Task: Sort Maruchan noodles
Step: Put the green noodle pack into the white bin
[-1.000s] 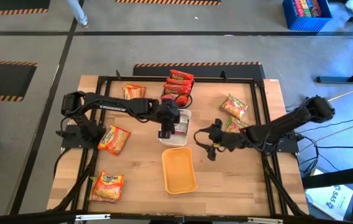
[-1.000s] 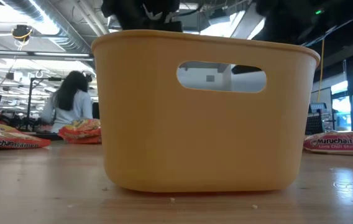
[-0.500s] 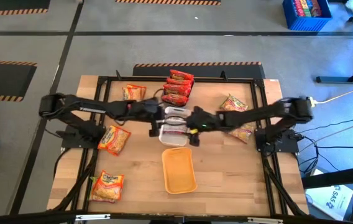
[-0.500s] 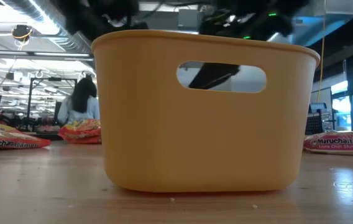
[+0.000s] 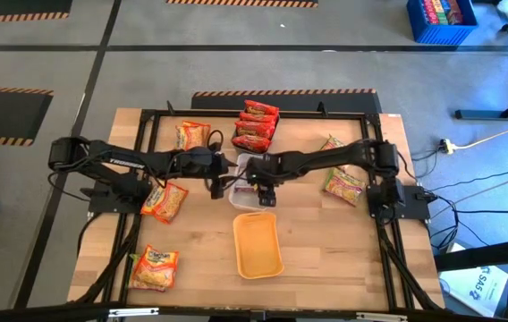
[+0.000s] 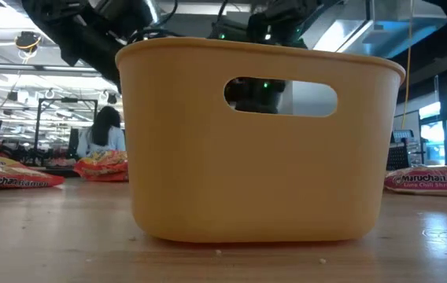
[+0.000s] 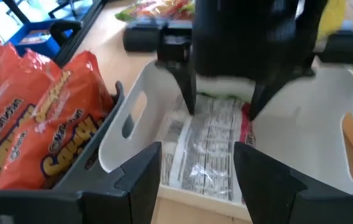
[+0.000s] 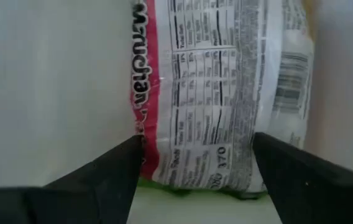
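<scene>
Wooden surface (image 5: 317, 241) on grey floor; a person (image 6: 101, 137) sits beyond. Right end effector (image 5: 266, 190) — fingers spread wide, gripping nothing — hangs over a packet (image 8: 223, 93) in the white tray (image 7: 288, 134); left end effector (image 5: 215, 185) open just beside.

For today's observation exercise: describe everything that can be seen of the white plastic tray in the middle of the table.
The white rectangular plastic tray has smooth rounded walls with oval handle slots. It stands upright mid-table, just behind the orange-yellow tray. One crinkly noodle packet lies flat inside, nutrition label up, red edge showing. The right gripper reaches down into it, fingers open astride the packet; the left gripper hovers open at its rim.
</scene>
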`<state>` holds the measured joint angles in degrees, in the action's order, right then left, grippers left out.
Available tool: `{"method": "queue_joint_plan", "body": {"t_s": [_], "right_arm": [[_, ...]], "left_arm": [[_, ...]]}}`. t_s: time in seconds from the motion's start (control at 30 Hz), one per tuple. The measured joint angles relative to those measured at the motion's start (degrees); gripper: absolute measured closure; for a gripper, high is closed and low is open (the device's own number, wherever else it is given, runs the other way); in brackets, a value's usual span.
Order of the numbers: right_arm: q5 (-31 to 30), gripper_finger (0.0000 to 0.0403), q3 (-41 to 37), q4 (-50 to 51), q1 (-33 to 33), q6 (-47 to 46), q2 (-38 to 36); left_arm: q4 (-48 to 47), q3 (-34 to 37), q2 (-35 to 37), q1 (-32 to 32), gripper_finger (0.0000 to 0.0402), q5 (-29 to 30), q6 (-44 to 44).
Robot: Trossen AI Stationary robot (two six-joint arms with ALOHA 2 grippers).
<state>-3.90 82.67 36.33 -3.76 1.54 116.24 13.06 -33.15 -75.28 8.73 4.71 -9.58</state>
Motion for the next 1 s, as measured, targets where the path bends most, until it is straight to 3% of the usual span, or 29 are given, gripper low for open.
{"method": "queue_joint_plan", "body": {"t_s": [0.43,0.8,1.0], "right_arm": [[-7.1,0.0124,0.2,-1.2,1.9,1.6,1.4],[-8.0,0.0329,0.1,-2.4,2.0,2.4,1.5],[-7.6,0.0398,0.1,-2.3,2.0,2.3,1.5]], "left_arm": [[2.1,0.0,0.0,0.0,0.0208,-0.2,-1.3],[2.1,0.0,0.0,0.0,0.0208,-0.2,-1.1],[2.1,0.0,0.0,0.0,0.0208,-0.1,-1.1]]}}
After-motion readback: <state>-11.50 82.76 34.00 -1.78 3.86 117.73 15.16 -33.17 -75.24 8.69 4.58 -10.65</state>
